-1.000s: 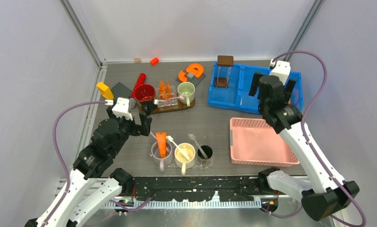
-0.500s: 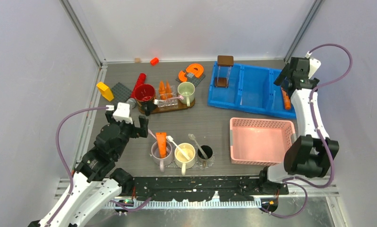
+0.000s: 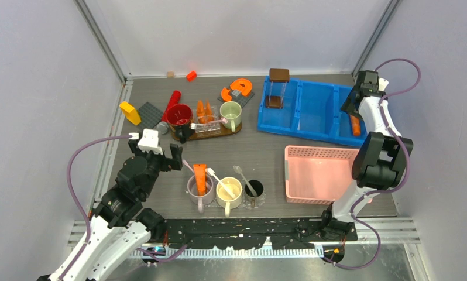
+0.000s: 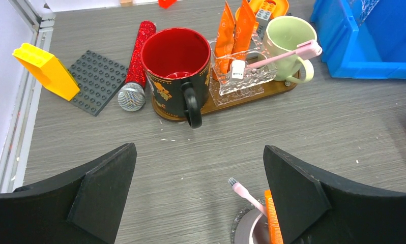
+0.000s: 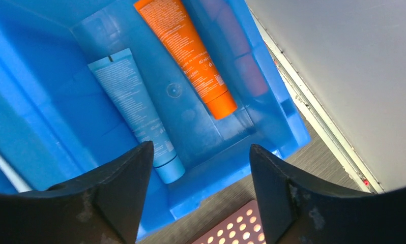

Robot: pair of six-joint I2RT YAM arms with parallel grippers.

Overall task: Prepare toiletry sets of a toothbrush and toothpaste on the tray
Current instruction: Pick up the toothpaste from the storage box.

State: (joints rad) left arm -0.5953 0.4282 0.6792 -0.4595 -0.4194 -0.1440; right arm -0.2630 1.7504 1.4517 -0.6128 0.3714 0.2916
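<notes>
Right wrist: right gripper [image 5: 200,152] released above toothpaste [image 5: 188,61] (blue bin [image 5: 48,112]), apparently not touching

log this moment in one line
left gripper: open | right gripper: open over blue bin | orange toothpaste tube: in bin, ungrasped

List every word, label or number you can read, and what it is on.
No text can be read in full.
Orange tube in the blue bin: fine print, too small.
Pale blue tube beside it: fine print, too small.
White tag on the clear holder: blurred.
Red-lined mug: gold pattern, no legible words.
</notes>
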